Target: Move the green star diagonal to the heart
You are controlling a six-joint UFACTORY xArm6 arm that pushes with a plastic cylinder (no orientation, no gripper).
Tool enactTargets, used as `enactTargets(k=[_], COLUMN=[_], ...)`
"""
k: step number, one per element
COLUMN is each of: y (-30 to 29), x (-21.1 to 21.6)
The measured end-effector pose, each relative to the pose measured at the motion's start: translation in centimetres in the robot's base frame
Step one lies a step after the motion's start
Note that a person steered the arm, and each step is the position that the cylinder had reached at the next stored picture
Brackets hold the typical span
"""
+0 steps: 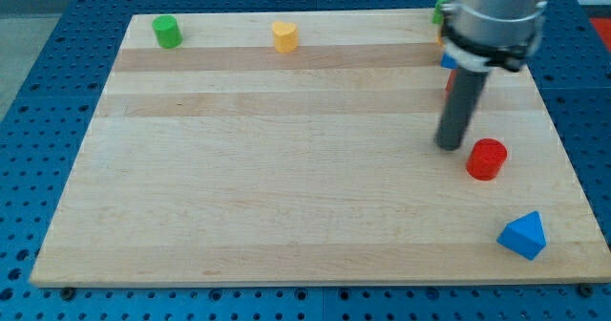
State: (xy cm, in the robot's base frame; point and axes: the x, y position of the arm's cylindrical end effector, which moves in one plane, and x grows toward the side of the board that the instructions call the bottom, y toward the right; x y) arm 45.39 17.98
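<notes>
Green block point(440, 7) half-hidden behind arm at view's top, my tip point(449, 146) well below, beside red cylinder point(486, 159)

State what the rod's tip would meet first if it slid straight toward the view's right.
Probably the red cylinder, which sits just right of my tip and slightly lower. Depth is unclear, so it might only graze it.

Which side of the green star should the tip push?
Probably the view-right side of the green star, pushing left toward the yellow heart. Only a sliver shows behind the arm, shape unclear. My tip is lower, just left of the red cylinder.
</notes>
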Motion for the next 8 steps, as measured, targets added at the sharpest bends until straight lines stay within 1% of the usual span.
enactTargets(k=[1, 2, 3, 4, 5, 6, 7, 8], y=[5.2, 11.5, 13.6, 12.9, 11.4, 11.3, 9.2, 4.2], x=[-3.2, -9.0, -16.0, -22.2, -26.1, -26.2, -26.2, -26.3])
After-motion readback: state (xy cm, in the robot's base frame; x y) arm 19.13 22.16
